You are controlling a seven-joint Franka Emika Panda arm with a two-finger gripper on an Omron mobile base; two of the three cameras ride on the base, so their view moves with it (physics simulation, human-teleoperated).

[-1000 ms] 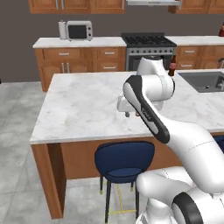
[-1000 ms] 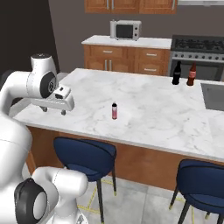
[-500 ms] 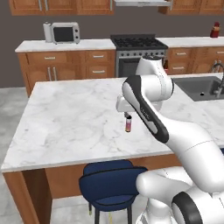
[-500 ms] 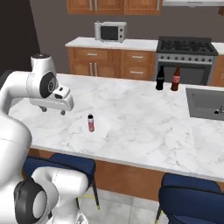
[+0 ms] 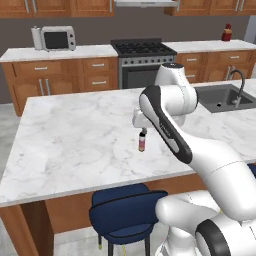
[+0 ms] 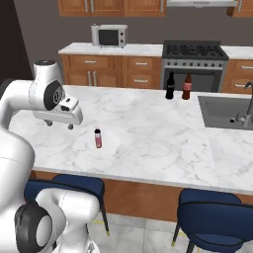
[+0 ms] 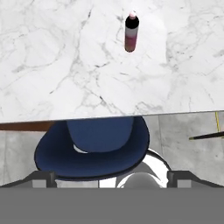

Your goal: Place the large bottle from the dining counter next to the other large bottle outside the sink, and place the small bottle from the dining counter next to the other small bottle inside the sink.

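The end effector (image 6: 59, 124) hangs above the near part of the table with its two short dark fingers spread wide and nothing between them; it points down over the table's front edge, and in the hand view the marble top and a stool seat lie below it; just beside it, toward the middle of the table, the tiny slim bottle with a pink-red body and dark cap (image 6: 98, 138) stands upright on the marble, apart from the fingers; the same small bottle shows under the end effector (image 5: 141, 130) in the left base view (image 5: 142, 142) and at the top of the hand view (image 7: 131, 32); the long white-grey marbled table on a brown wooden base (image 6: 148, 128) carries, well apart at its far edge, the black cola-style bottle and the dark red-brown narrow-necked bottle (image 6: 187, 87), standing upright just beside each other, near the dark grey rectangular sink with a curved metal tap (image 6: 222, 111); dark blue round-seated stools (image 6: 217, 217) stand along the table's near side; a black stove (image 6: 193, 52) and a silver microwave (image 6: 109, 35) sit against the back wall.
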